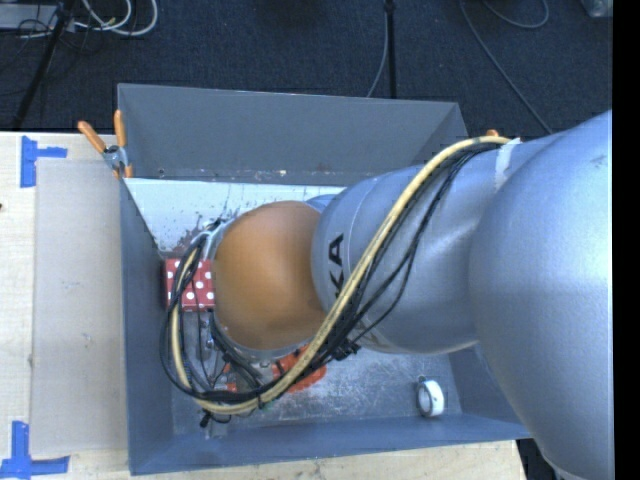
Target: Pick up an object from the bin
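under the orange cover (265,273) on the wrist, at its lower left edge, you can make out dark parts of the gripper (220,366), set low over the floor of the bin (290,133). the cover and the cables (390,230) mask its tips, so you cannot tell whether it is apart, together or clamped on anything. the arm (480,258) comes in from the right of the cover and lies across most of the bin, its black and yellow cables running along it, passing below the cover and looping round to its left. nearest the gripper are two things. just left of the cover lies a red box (200,286) with white dots, flat on the floor, its right part tucked beneath the cover and a cable loop crossing it. just below the cover, towards its right, an orange-red piece (305,368) peeks out from behind the cables; you cannot tell its shape, nor whether the gripper touches it. which of the two the gripper stands over you cannot tell either, as both meet the cover's outline. well to the lower right of the cover, clear of the arm's edge, a small white ring (430,398) rests alone on the floor near the front wall. behind the cover the floor is pale, with dark scuffs (205,223) just above the cover's left side.
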